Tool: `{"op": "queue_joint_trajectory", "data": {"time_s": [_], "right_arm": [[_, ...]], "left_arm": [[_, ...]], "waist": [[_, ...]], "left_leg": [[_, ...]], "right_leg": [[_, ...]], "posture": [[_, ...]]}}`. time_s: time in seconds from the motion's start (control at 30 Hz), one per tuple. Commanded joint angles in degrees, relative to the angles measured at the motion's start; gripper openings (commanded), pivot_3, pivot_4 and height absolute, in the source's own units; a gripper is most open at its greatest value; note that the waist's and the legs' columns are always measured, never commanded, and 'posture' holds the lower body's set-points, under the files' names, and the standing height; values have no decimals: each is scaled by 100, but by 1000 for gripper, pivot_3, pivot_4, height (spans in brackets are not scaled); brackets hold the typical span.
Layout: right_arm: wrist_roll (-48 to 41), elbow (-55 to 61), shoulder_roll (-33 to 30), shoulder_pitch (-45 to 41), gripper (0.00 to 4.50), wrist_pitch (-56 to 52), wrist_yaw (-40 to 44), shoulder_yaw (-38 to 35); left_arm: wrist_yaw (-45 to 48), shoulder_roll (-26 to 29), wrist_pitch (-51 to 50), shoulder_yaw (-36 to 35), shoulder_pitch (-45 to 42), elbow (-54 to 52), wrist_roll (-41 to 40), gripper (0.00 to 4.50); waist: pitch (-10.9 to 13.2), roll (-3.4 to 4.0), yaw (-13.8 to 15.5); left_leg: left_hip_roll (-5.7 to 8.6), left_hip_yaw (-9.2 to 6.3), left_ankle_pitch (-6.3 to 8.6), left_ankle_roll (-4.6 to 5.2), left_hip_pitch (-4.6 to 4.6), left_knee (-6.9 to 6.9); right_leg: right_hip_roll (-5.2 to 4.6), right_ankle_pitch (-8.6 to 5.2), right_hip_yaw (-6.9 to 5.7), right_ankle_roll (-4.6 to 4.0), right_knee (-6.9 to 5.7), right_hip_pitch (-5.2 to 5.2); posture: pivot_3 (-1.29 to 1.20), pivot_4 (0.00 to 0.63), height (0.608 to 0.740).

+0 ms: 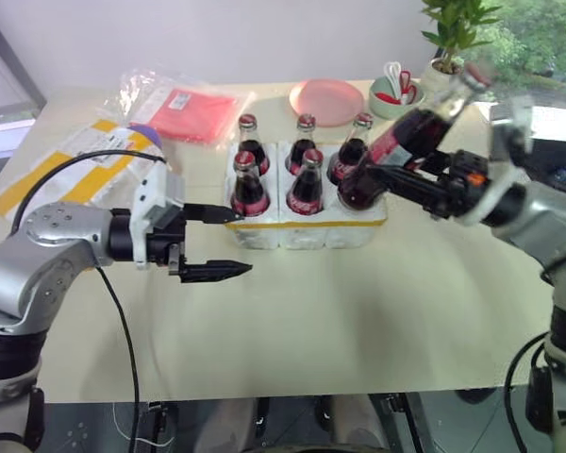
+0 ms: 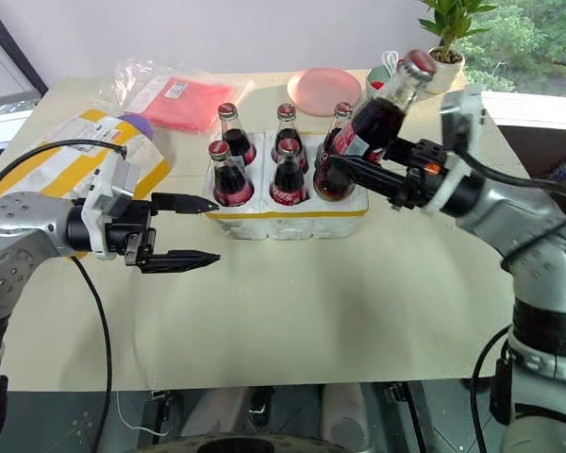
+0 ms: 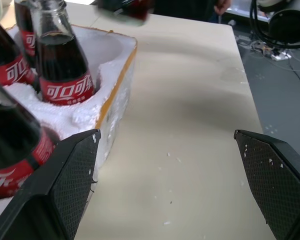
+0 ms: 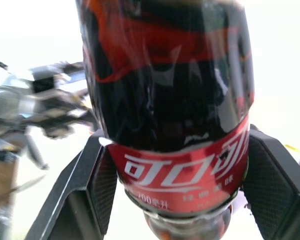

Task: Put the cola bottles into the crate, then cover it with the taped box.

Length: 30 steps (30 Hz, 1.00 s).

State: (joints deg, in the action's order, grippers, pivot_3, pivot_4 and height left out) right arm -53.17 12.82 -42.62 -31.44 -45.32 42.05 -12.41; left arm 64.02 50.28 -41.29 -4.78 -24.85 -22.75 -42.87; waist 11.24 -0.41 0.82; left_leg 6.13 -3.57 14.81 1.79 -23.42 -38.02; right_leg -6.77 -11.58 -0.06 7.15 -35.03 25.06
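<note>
The right end effector [image 2: 344, 168] is clamped on a cola bottle [image 2: 377, 118], held tilted in the air above the right end of the crate [image 2: 292, 215], mid-frame. Five bottles [image 2: 228, 175] stand in its sockets. The left end effector [image 2: 200, 229] hovers with fingers apart just left of the crate. The taped box [image 2: 71, 160] sits upper left on the desk [image 2: 358, 302].

**Readable text: bottle labels only**

The cola bottle [image 4: 165, 100] held between the two fingers of the right end effector [image 4: 175, 175] has a red label with large white Chinese characters, 可口可, and below them small white print starting "200" followed by characters too small to read. In the crate [image 3: 115, 100], another bottle [image 3: 62, 60] shows the same white characters, 可口可, on its red label. Other labels are too small to read.
</note>
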Motion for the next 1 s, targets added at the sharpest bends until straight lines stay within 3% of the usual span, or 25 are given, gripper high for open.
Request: {"op": "queue_joint_trajectory", "data": {"time_s": [0.03,0.43,0.5,0.57,0.77,1.0], "right_arm": [[573,-546,95,-478,2824,366,164,296],[2135,-1454,461,-426,2824,985,520,1305],[2297,-1597,515,-401,3869,1007,524,1361],[2353,-1602,532,-364,4415,1017,567,1335],[1854,-736,166,-86,4415,672,840,729],[-14,115,-1152,137,4415,-476,1645,-1176]], "left_arm": [[-51,-19,107,-52,-63,-92,16,4500],[-288,-33,98,-202,162,-289,-63,4500],[-298,-22,106,-195,177,-302,-63,4500],[-290,-6,102,-196,159,-279,-72,4500],[-335,115,63,-366,245,-236,-62,4500],[-886,512,54,-1443,985,-566,132,4500]], "waist": [[0,0,-13],[1,0,-54],[-2,-4,-54],[-5,-6,-55],[-5,-7,2],[-1,-1,-27]], "left_leg": [[3,1,1,2,-4,0],[1,4,-3,-4,-8,9],[1,4,-3,-6,-5,8],[0,3,-4,-6,2,8],[1,0,-3,-6,5,0],[-3,1,3,3,-8,5]], "right_leg": [[-1,0,1,0,0,3],[2,1,3,1,-10,19],[3,1,3,0,-14,18],[5,2,3,0,-13,10],[5,4,2,-2,-13,2],[1,3,3,-3,-5,16]], "posture": [[0,150,740],[0,150,740],[0,150,740],[0,150,740],[0,150,740],[0,150,740]]}}
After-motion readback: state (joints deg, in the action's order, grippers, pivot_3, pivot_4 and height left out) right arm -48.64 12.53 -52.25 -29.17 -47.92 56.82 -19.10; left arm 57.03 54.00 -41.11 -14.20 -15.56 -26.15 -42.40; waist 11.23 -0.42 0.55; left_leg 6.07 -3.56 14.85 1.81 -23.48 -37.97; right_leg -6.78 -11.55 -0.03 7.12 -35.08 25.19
